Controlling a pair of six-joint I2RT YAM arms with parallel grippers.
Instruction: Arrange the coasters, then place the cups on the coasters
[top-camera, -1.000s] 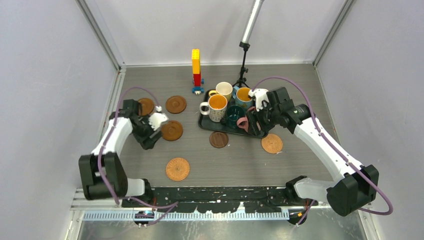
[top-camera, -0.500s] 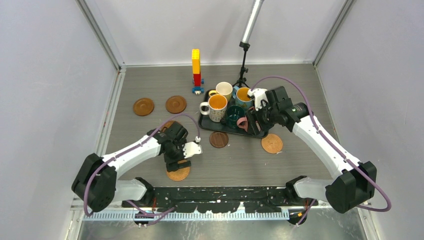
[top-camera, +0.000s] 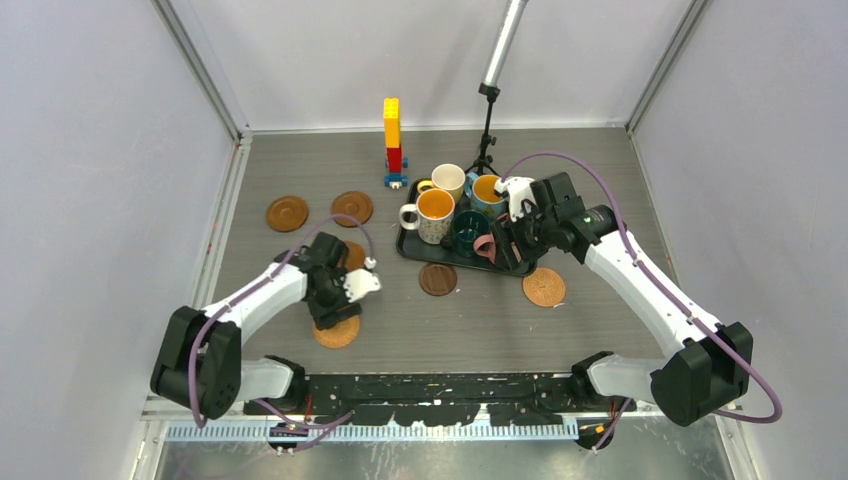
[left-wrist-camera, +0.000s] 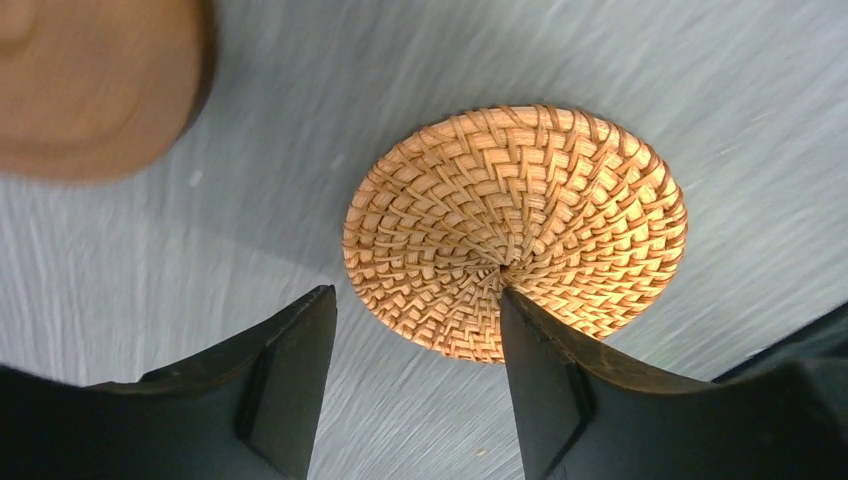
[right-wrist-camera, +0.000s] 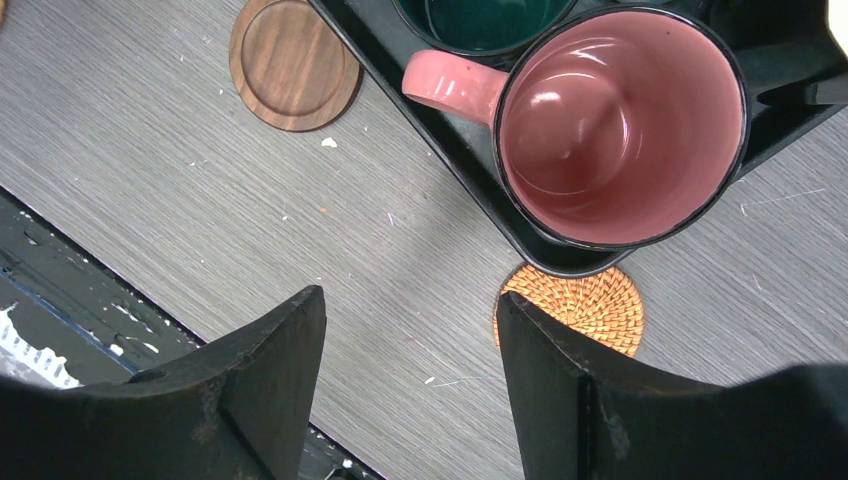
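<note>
My left gripper (top-camera: 335, 308) hangs low over a tan woven coaster (top-camera: 337, 333) near the front edge. In the left wrist view the jaws stand open; the right fingertip (left-wrist-camera: 540, 370) overlaps the woven coaster (left-wrist-camera: 515, 225) near its middle, and part of the coaster lies between the fingers. My right gripper (right-wrist-camera: 410, 390) is open above the table beside the tray's corner, just short of the pink mug (right-wrist-camera: 620, 120). The black tray (top-camera: 404, 245) also holds a patterned mug (top-camera: 432, 215), a cream mug (top-camera: 448, 180), a blue mug (top-camera: 487, 190) and a teal mug (top-camera: 468, 232).
Brown wood coasters lie at the left (top-camera: 287, 213) (top-camera: 351, 207), a third (top-camera: 350, 255) partly under my left arm. A dark brown coaster (top-camera: 438, 279) and a second woven coaster (top-camera: 544, 287) lie before the tray. A brick tower (top-camera: 392, 140) and a lamp stand (top-camera: 487, 130) stand behind.
My left arm swung from the far-left coasters to the near woven coaster, which has slid a little to the left. Its jaws have narrowed. The right arm has barely moved.
</note>
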